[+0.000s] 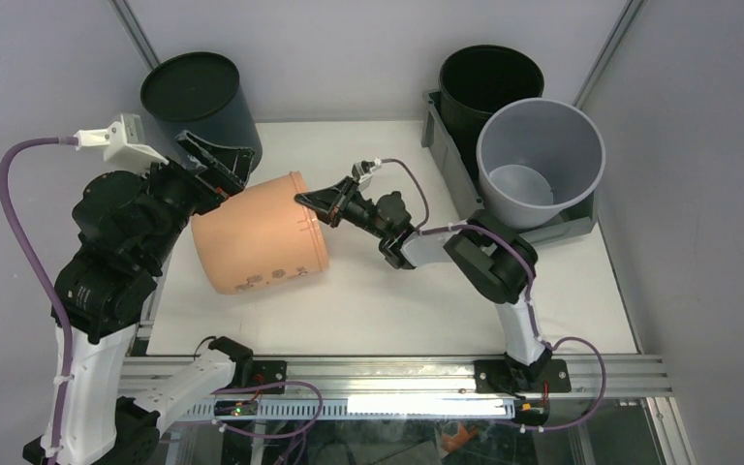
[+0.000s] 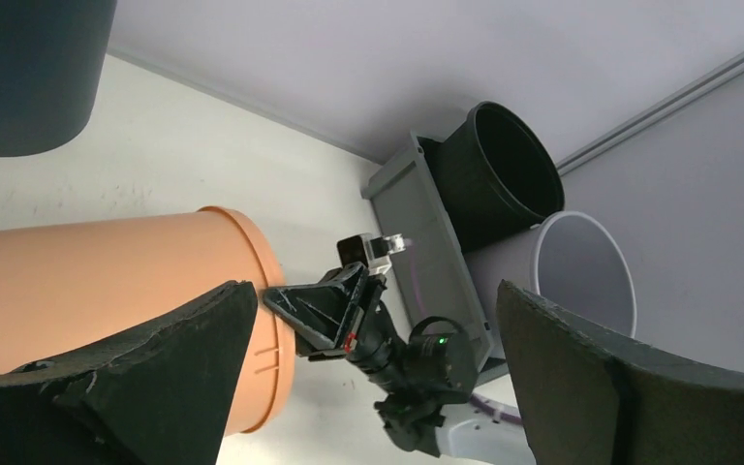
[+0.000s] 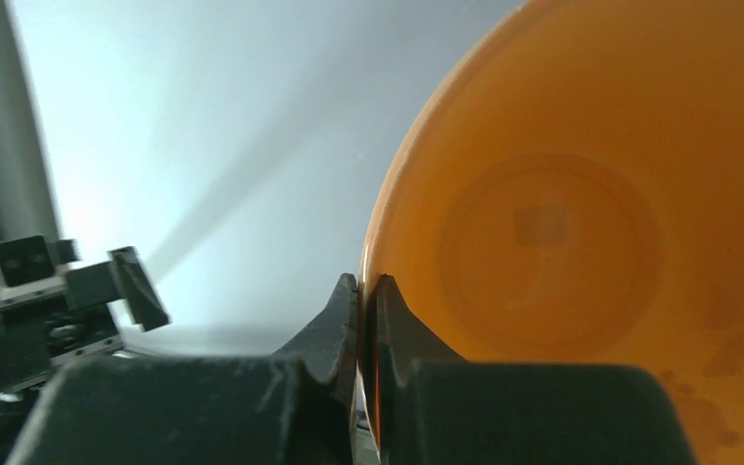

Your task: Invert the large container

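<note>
your left gripper (image 1: 221, 167) stood spread wide beside the base of the tipped orange bucket (image 1: 257, 237), your right gripper (image 1: 312, 201) clenched on its rim, and the grey bin (image 1: 438, 131) sat upright far right, holding a black bucket (image 1: 489, 82) and a pale grey bucket (image 1: 542, 145).

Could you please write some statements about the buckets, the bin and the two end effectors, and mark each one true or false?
1. The orange bucket lies on its side. True.
2. The right end effector is open and touches nothing. False: it is shut on the orange bucket's rim.
3. The left end effector is open. True.
4. The grey bin has nothing inside. False: a black bucket and a pale grey bucket stand in it.
</note>
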Controlling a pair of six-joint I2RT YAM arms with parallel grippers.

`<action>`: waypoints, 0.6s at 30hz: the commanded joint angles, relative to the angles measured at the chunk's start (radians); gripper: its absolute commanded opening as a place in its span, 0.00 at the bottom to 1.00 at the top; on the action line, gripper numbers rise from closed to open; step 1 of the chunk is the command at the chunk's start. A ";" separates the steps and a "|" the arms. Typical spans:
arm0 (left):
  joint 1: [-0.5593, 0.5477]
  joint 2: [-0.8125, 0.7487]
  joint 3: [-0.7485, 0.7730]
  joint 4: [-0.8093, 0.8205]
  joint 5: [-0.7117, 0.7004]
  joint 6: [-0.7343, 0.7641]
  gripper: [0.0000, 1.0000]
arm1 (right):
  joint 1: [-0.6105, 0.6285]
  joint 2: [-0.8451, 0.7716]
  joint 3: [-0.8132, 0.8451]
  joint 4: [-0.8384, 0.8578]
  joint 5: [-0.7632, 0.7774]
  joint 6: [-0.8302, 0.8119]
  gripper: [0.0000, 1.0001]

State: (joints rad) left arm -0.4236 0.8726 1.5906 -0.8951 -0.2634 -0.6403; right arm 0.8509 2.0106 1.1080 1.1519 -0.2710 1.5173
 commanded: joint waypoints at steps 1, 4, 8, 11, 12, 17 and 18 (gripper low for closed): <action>0.006 -0.011 0.001 0.042 -0.009 -0.012 0.99 | 0.021 0.048 0.042 0.428 0.109 0.214 0.00; 0.005 0.000 -0.007 0.045 0.003 -0.012 0.99 | 0.028 0.060 -0.036 0.463 0.164 0.240 0.00; 0.005 0.013 -0.031 0.071 0.051 -0.015 0.99 | 0.016 0.048 -0.144 0.487 0.204 0.264 0.00; 0.007 0.020 -0.053 0.087 0.070 -0.021 0.99 | 0.009 0.040 -0.194 0.488 0.190 0.264 0.00; 0.004 0.022 -0.060 0.091 0.075 -0.023 0.99 | 0.008 0.044 -0.205 0.488 0.181 0.269 0.00; 0.005 0.030 -0.070 0.102 0.092 -0.024 0.99 | 0.003 0.056 -0.305 0.488 0.206 0.324 0.00; 0.005 0.028 -0.073 0.103 0.094 -0.024 0.99 | -0.001 0.053 -0.332 0.487 0.217 0.325 0.00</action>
State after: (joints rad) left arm -0.4236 0.9062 1.5208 -0.8566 -0.2062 -0.6525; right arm 0.8532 2.0731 0.8734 1.5211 -0.0929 1.8050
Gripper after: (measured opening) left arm 0.987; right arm 0.038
